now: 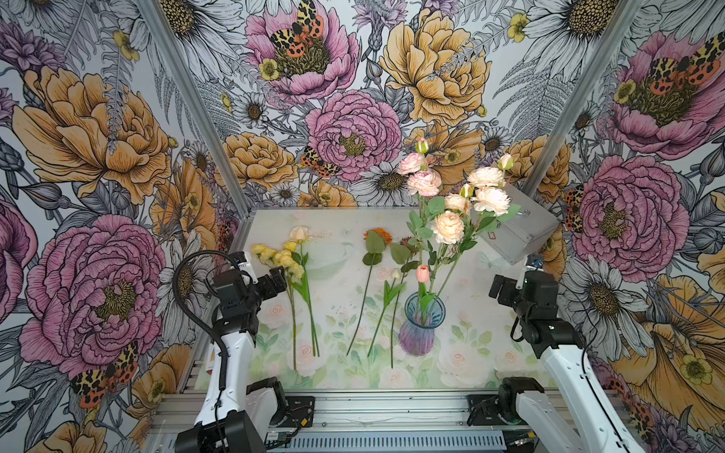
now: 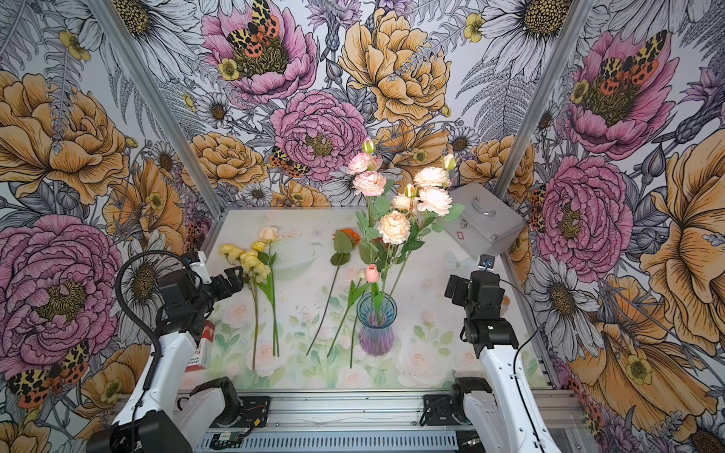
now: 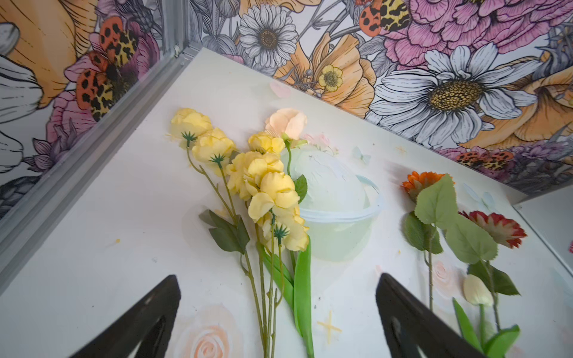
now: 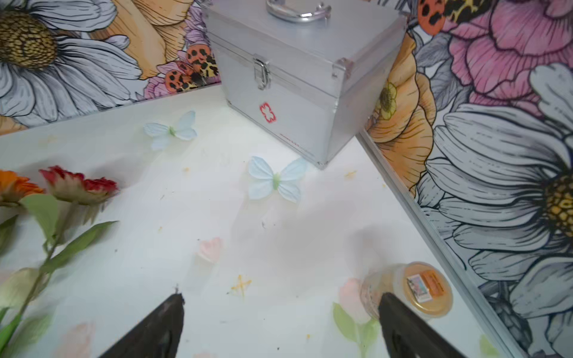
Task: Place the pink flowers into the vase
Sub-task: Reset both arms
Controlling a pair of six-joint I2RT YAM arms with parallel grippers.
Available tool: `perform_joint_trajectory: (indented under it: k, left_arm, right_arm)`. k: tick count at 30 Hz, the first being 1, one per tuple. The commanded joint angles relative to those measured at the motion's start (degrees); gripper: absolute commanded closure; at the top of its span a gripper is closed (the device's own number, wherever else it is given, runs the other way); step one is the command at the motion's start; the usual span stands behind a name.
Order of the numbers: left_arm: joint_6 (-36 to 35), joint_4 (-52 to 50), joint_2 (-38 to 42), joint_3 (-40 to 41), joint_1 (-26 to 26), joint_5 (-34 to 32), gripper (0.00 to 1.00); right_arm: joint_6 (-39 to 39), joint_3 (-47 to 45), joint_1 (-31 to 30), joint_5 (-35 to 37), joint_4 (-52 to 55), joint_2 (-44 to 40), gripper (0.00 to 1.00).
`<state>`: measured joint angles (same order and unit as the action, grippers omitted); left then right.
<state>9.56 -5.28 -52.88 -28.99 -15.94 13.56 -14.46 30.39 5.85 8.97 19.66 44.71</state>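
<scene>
Top view | pink flowers (image 1: 448, 226) in vase (image 1: 418, 333) | L end effector (image 1: 280, 279) + R end effector (image 1: 494, 288) both spread

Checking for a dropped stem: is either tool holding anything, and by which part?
Nothing is held: the left tool and right tool both stand open and empty.

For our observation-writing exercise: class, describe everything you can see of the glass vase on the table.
The vase looks like translucent ribbed glass, its flared rim blue, shading to a purple bulbous body. It stands upright on the flower-printed table, right of centre. The pink flowers, a short tulip and tall leafy sprays, stand in it, stems showing through the glass. A loose stem lies close beside it; whether they touch cannot be told.
</scene>
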Motion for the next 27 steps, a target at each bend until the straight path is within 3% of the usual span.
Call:
perform_joint_trajectory:
  k: [1,6,9,14,19,20,22,23,26,27]
  left_arm:
    - [-0.2,11.0,-1.3,3.4,2.0,-10.0,0.01]
    - [0.3,29.7,-7.4,11.3,6.5,-17.1,0.01]
    - [-1.8,39.2,-13.8,12.5,8.6,-17.1,0.01]
    - [-5.3,45.6,-22.0,8.8,10.5,-16.0,0.01]
    - [-6.1,53.6,-30.5,7.0,11.7,-15.7,0.01]
    - [-7.8,51.0,-30.8,6.0,13.2,-17.3,0.01]
    - [-9.4,55.3,-34.8,6.5,15.0,-18.9,0.01]
    - [-9.8,60.7,-36.2,7.7,15.4,-19.5,0.01]
    - [-8.1,60.3,-35.6,8.3,15.4,-23.2,0.01]
    - [-8.2,60.1,-35.4,8.3,15.4,-23.3,0.01]
  right_arm:
    - [0.9,-5.5,4.7,-6.4,-20.0,2.8,0.01]
    - [2.2,-11.0,5.7,-6.8,-37.6,10.5,0.01]
    - [2.3,-11.2,5.6,-9.4,-44.1,17.0,0.01]
    - [0.4,-11.3,5.3,-11.3,-58.5,29.0,0.00]
    - [2.5,-8.9,3.8,-12.3,-64.6,36.4,0.00]
    - [3.3,-8.4,3.5,-13.4,-65.3,37.6,0.00]
    - [4.9,-8.2,2.3,-13.8,-64.5,37.6,0.00]
    - [6.2,-9.1,1.5,-14.5,-66.9,38.1,0.00]
    - [9.5,-14.4,-1.4,-13.7,-82.6,43.7,0.00]
    - [9.8,-14.6,-1.8,-13.4,-82.0,43.1,0.00]
